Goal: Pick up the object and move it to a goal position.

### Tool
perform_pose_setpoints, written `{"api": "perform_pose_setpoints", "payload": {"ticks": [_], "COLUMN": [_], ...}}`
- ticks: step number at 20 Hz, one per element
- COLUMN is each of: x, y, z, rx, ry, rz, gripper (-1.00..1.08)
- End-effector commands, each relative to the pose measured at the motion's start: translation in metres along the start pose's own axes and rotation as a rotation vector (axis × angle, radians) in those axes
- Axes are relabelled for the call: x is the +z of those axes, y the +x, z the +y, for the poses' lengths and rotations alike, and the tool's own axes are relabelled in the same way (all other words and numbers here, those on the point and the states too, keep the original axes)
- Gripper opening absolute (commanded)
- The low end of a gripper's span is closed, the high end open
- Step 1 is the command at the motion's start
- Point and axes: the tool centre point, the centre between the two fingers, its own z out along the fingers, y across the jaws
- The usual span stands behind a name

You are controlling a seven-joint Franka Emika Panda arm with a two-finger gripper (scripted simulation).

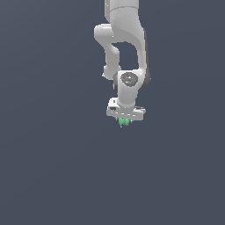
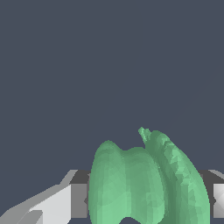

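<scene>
My jaws grip the green object (image 2: 146, 183), so the pick looks done; carrying it to the goal remains.

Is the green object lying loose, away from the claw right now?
No: the green object sits directly under the claw, between its fingers.

We counted one white robot arm (image 1: 127, 48) carrying one gripper (image 1: 124, 121). We also counted one green lumpy object (image 2: 144, 183), and we saw no second item of that kind.
</scene>
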Motion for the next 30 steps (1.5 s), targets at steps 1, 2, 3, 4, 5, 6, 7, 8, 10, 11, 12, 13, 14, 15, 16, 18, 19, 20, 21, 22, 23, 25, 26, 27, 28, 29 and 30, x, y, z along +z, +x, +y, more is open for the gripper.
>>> {"api": "perform_pose_setpoints", "payload": {"ticks": [1, 2, 3, 4, 5, 6, 7, 8, 10, 11, 12, 13, 14, 15, 16, 18, 19, 20, 21, 22, 23, 25, 26, 27, 28, 29, 30], "x": [-0.010, -0.015, -0.020, -0.026, -0.033, -0.040, -0.047, -0.055, -0.072, -0.082, -0.091, -0.101, -0.112, -0.122, -0.133, -0.155, -0.166, -0.176, -0.186, -0.197, -0.207, -0.227, -0.238, -0.248, -0.258, -0.268, -0.277], "y": [-0.001, -0.002, -0.003, -0.004, -0.005, -0.007, -0.008, -0.009, -0.012, -0.014, -0.015, -0.017, -0.019, -0.020, -0.022, -0.025, -0.027, -0.029, -0.030, -0.032, -0.033, -0.036, -0.038, -0.039, -0.041, -0.042, -0.043], "z": [0.000, 0.000, 0.000, 0.001, 0.001, 0.001, 0.001, 0.001, 0.002, 0.002, 0.002, 0.002, 0.003, 0.003, 0.003, 0.004, 0.004, 0.004, 0.004, 0.004, 0.005, 0.005, 0.005, 0.005, 0.005, 0.006, 0.006], "rx": [0.000, 0.000, 0.000, 0.000, 0.000, 0.000, 0.000, 0.000, 0.000, 0.000, 0.000, 0.000, 0.000, 0.000, 0.000, 0.000, 0.000, 0.000, 0.000, 0.000, 0.000, 0.000, 0.000, 0.000, 0.000, 0.000, 0.000], "ry": [0.000, 0.000, 0.000, 0.000, 0.000, 0.000, 0.000, 0.000, 0.000, 0.000, 0.000, 0.000, 0.000, 0.000, 0.000, 0.000, 0.000, 0.000, 0.000, 0.000, 0.000, 0.000, 0.000, 0.000, 0.000, 0.000, 0.000], "rz": [0.001, 0.001, 0.001, 0.001, 0.001, 0.001, 0.001, 0.001, 0.001, 0.001, 0.000, 0.000, 0.000, 0.000, 0.000, 0.000, 0.000, 0.000, 0.000, 0.000, 0.000, 0.000, 0.000, 0.000, 0.000, 0.000, 0.000], "gripper": [-1.00, -1.00, -1.00, -1.00, -1.00, -1.00, -1.00, -1.00, -1.00, -1.00, -1.00, -1.00, -1.00, -1.00, -1.00, -1.00, -1.00, -1.00, -1.00, -1.00, -1.00, -1.00, -1.00, -1.00, -1.00, -1.00, -1.00]}}
